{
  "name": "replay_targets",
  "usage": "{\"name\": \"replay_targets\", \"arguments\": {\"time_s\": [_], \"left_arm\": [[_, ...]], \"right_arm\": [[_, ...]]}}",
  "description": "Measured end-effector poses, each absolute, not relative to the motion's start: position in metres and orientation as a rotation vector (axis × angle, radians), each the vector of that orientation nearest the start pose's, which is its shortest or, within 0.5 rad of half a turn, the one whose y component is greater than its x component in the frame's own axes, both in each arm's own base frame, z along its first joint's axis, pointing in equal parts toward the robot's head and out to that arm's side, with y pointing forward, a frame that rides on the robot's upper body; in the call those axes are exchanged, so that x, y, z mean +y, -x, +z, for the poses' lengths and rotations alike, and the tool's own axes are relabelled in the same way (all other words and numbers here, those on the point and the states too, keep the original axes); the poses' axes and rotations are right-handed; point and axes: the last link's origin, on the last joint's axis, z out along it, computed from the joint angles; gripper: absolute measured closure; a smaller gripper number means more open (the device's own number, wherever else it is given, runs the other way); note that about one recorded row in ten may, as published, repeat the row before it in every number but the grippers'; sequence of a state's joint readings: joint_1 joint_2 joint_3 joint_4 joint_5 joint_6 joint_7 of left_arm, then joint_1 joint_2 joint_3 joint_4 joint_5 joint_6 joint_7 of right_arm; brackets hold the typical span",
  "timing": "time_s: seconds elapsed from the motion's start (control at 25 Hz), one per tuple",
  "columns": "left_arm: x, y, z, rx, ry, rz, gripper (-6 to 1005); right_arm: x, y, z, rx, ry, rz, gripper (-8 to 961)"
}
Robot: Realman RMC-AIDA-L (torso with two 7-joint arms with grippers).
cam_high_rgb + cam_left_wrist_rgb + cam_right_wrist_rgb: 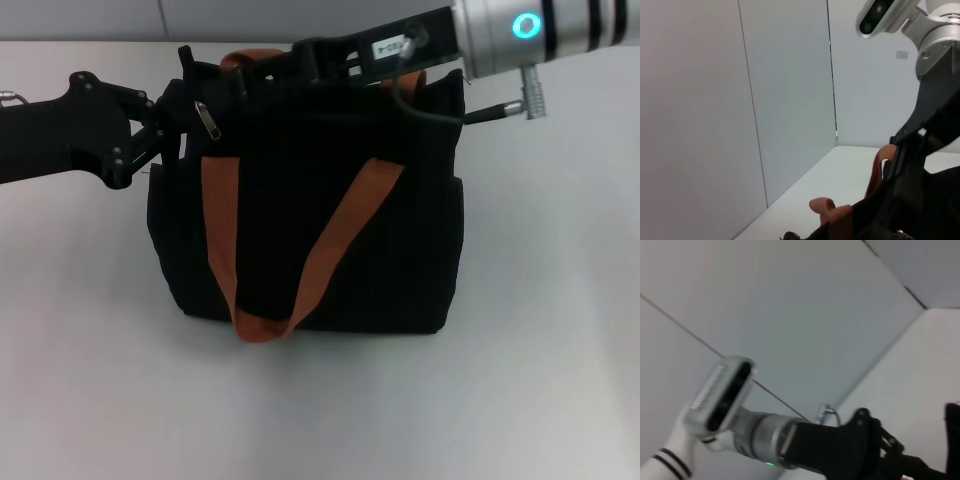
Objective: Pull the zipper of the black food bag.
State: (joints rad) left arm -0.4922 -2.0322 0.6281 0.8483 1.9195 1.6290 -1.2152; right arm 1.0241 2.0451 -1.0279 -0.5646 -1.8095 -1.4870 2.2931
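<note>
Zipper pull (207,122) is the little silver tab hanging at the top left corner of the black food bag (310,230), which sits upright around the middle of the white table (90,380), front face toward the camera.

Left gripper (178,112) comes in from the left and sits right at that top left corner, fingers just beside the tab. Looks to me like it's bracing the end of the bag or lining up on the pull, but honestly I can't tell if the fingers are closed on anything, since it's black on black there.

Right gripper (255,68) reaches in from the far right, low across the top edge of the bag along the zip line, its tip ending close to the left gripper. Same story: can't tell whether it's open or pinching something. My guess is one arm steadies the fabric so the bag doesn't slide or fold while the other drags the tab along.

Near orange-brown strap (300,260) droops down the front face in a loop, out of the way. Far strap (245,60) pokes up behind the top edge, near the right gripper, so it could snag.
</note>
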Motion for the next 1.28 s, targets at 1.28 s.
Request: {"name": "replay_targets", "arguments": {"time_s": [1.28], "left_arm": [[0.343,0.258,0.064,-0.222,2.575,-0.666,978]], "right_arm": [[0.398,-0.047,-0.065,1.320,3.008,0.493,287]]}}
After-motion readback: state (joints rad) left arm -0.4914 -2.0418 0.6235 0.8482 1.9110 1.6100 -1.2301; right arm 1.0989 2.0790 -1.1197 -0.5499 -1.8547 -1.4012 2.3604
